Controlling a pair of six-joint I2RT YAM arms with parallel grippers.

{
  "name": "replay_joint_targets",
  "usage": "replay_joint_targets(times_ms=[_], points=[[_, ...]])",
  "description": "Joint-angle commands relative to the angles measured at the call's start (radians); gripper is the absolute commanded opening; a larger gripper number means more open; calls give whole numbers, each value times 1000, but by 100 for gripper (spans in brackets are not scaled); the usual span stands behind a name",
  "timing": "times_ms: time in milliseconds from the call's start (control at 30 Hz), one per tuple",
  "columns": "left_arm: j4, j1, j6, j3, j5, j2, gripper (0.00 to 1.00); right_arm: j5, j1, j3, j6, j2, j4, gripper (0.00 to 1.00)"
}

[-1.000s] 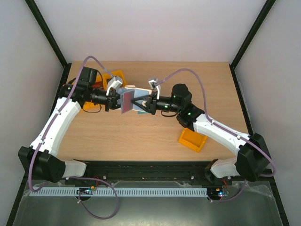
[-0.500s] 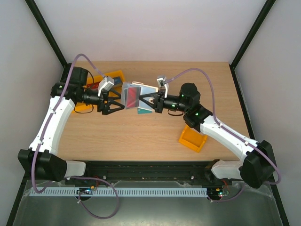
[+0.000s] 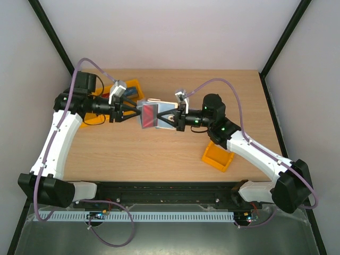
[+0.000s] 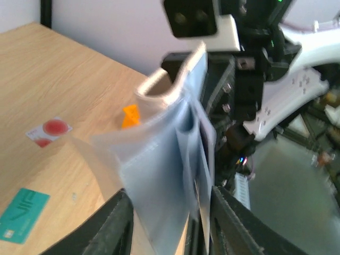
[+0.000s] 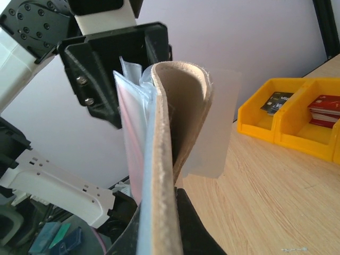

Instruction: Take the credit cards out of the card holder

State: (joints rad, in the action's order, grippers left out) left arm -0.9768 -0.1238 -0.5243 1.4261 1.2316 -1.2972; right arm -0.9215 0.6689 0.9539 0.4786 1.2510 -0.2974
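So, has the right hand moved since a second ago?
Yes. In the top view the right hand has shifted slightly right, away from the far yellow bin, carrying the holder with it.

The wooden bench (image 3: pixel 175 154) fills the middle of the overhead view, its grain running left to right. A small orange bin (image 3: pixel 218 158) sits near the front right, askew to the bench edge and partly hidden. A second orange bin (image 3: pixel 132 86) stands at the rear left, also partly covered. The right wrist view shows two of its compartments side by side with a divider between. Pale walls (image 3: pixel 170 32) enclose the bench on three sides, with black posts (image 3: pixel 53 40) slanting up at the rear corners. A black rail (image 3: pixel 164 188) runs along the near edge. In front of it lie a white perforated strip (image 3: pixel 159 217) and a grey metal tray (image 3: pixel 170 239).
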Motion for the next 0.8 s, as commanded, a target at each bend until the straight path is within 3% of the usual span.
replay_joint_targets(times_ms=[0, 67, 200, 333, 467, 533, 633, 667, 700, 767], points=[[114, 2, 139, -15, 22, 13, 38, -73, -2, 10, 15, -20, -73, 2], [122, -5, 146, -18, 22, 11, 32, -101, -2, 13, 28, -13, -86, 2], [127, -29, 156, -27, 23, 7, 30, -133, 1, 9, 56, -6, -138, 2], [128, -71, 161, -40, 32, 2, 38, -132, 4, 3, 74, 1, -182, 2], [98, -111, 127, -41, 48, -6, 40, -124, 5, 6, 78, 21, -192, 2], [78, -115, 103, -42, 57, -8, 32, -120, 4, 4, 74, 25, -192, 2], [60, -115, 77, -41, 39, -5, 4, -111, 4, 1, 65, 24, -191, 2], [61, -113, 76, -40, 20, -3, 2, -107, 5, -1, 57, 22, -182, 2], [60, -111, 78, -39, -3, -1, 2, -92, 2, 2, 41, 19, -154, 4], [95, -109, 137, -38, -136, 5, 2, -11, -10, 11, -6, 11, -55, 35]])
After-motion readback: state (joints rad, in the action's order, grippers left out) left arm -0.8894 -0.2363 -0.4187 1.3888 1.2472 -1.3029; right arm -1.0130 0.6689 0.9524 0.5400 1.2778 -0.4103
